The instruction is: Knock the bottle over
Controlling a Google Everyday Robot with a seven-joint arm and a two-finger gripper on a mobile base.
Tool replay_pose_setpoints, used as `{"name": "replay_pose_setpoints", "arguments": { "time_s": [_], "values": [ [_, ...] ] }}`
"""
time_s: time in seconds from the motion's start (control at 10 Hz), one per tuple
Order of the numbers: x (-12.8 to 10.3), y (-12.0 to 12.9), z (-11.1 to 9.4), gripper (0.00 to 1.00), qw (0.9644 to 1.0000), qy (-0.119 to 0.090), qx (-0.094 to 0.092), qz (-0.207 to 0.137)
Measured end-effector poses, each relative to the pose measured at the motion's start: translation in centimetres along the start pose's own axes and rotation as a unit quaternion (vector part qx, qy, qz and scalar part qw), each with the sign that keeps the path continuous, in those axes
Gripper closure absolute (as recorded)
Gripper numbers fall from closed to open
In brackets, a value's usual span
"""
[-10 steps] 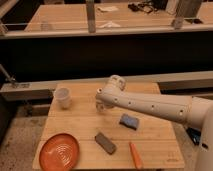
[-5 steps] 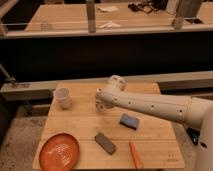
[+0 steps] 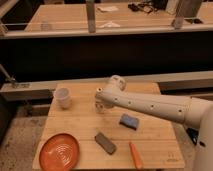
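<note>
The arm reaches in from the right across the wooden worktop [image 3: 150,142], and its hand [image 3: 99,99] hangs at the middle of the board, toward the back edge, with the fingers closed. The slim pale shape right there under the hand is its own fingers, and I cannot make out the bottle. To the left, well apart from the hand, stands the white cup [image 3: 62,97]. Nearer the front lie an orange plate [image 3: 59,152], a dark grey block [image 3: 105,143], a blue sponge [image 3: 129,120] and a carrot-like orange thing [image 3: 135,155], all clear of the hand. I cannot tell whether the approach is done: the hand hangs above the bare board, with no bottle to be seen beside it. Nor can I tell whether the knock itself is done, since the bottle is not in sight. If it is not, what is left is a sideways push at the upper part of the bottle until it tips onto the board.
</note>
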Motion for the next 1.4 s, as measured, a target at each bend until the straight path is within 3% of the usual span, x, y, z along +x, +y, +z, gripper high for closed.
{"name": "replay_pose_setpoints", "arguments": {
  "time_s": [1.4],
  "values": [
    [-0.47,-0.03,0.93,0.86,0.9997,-0.025,-0.001,-0.005]
  ]
}}
